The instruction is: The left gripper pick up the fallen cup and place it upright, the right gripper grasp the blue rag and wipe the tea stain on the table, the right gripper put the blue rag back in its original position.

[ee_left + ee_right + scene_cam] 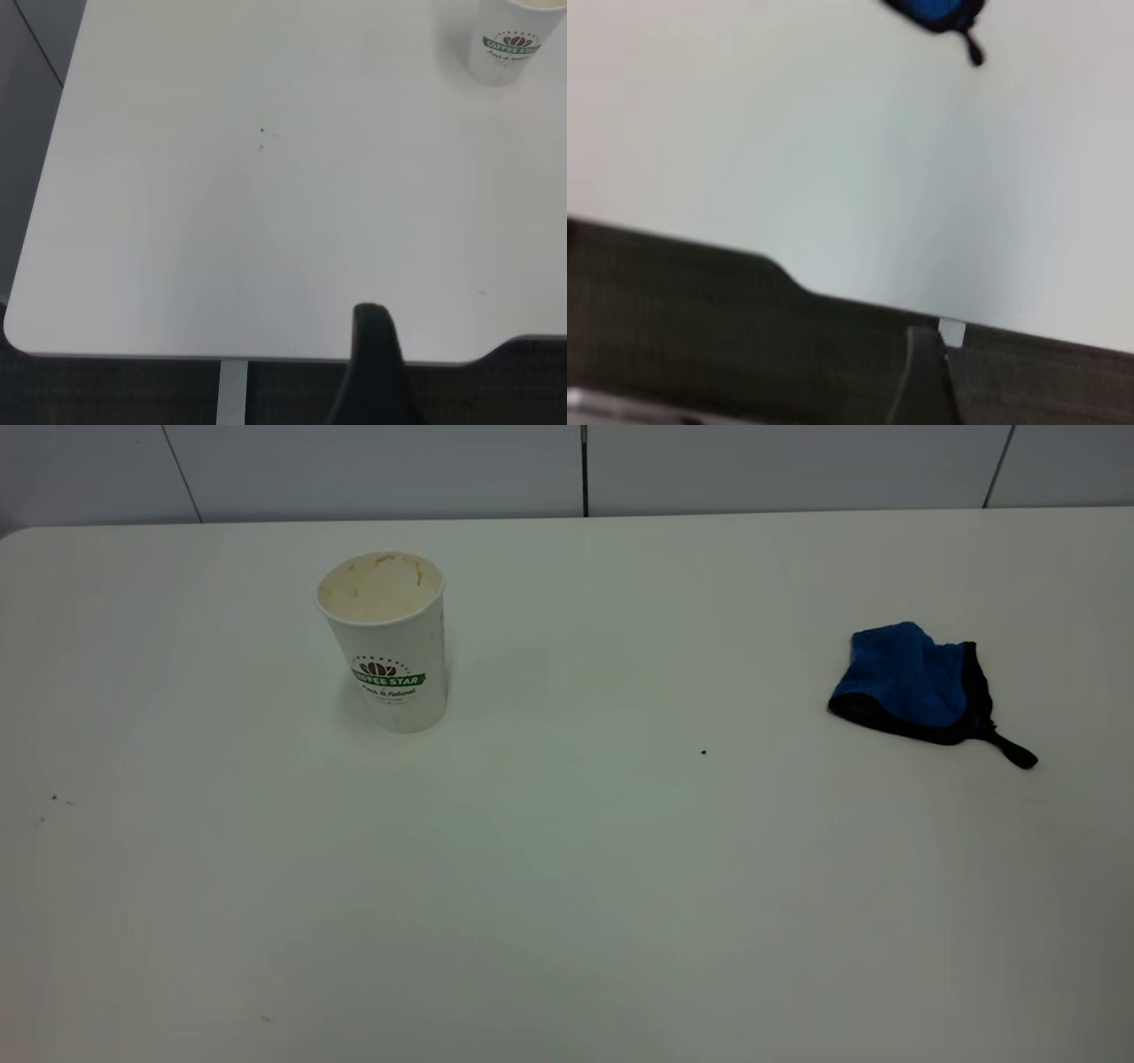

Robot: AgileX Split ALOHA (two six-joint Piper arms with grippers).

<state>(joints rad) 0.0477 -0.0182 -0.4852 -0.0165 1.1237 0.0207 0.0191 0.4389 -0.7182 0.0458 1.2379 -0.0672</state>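
Observation:
The cup [387, 642] stands upright on the white table [567, 886] at the far left, its tea-stained mouth facing up. It also shows in the left wrist view [509, 42]. The blue rag [912, 682] lies crumpled at the far right with its black loop tail pointing to the near right. It shows partly in the right wrist view [935, 11]. No tan tea stain shows on the table. Neither arm is in the exterior view. My left gripper [372, 372] hangs past the table's near edge, far from the cup. My right gripper [923, 382] hangs past the table's edge, far from the rag.
A tiny dark speck [703, 752] lies mid-table between cup and rag. A few specks [53, 799] lie near the left side. A grey panelled wall [585, 469] runs behind the table. Dark floor [673, 319] lies beyond the table's edge.

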